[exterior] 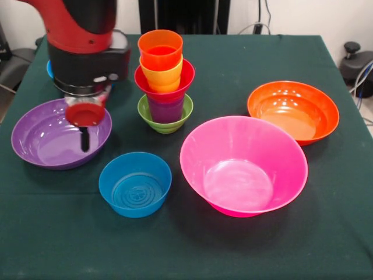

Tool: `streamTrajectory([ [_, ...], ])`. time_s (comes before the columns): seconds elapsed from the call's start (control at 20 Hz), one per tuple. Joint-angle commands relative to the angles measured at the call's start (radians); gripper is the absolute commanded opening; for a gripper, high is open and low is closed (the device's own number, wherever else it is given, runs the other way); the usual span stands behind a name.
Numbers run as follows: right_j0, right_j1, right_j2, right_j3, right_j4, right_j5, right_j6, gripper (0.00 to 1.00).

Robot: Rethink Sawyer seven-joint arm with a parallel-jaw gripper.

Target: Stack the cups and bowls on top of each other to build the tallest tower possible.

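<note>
Five loose bowls on green tabletop (326, 192): pink (243, 166), purple (41, 140), orange (293, 111), small blue (135, 184), another blue behind the arm. Five-piece tower (165, 81) behind, centre. Claw (85, 131) over purple bowl (opening impossible to tell).

A dark green table (326, 233) carries 6 things directly: a purple bowl (41, 143) at the left; a small blue bowl (135, 184) at the near middle; a pink bowl (243, 166) beside it; an orange bowl (293, 111) behind; another blue bowl at the back left, behind the arm; the tower's green bowl (165, 121) in the middle.
</note>
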Motion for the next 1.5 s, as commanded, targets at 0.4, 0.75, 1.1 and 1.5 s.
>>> streamTrajectory([
  [0.4,0.067,0.052,0.013,-0.119,0.052,0.133,-0.02,1.0],
  [0.75,0.058,0.087,0.001,-0.176,0.071,0.144,-0.052,1.0],
  [1.1,0.062,0.128,-0.002,-0.257,0.069,0.18,-0.117,1.0],
  [1.5,0.042,0.146,0.078,-0.236,0.033,0.137,-0.335,1.0],
])
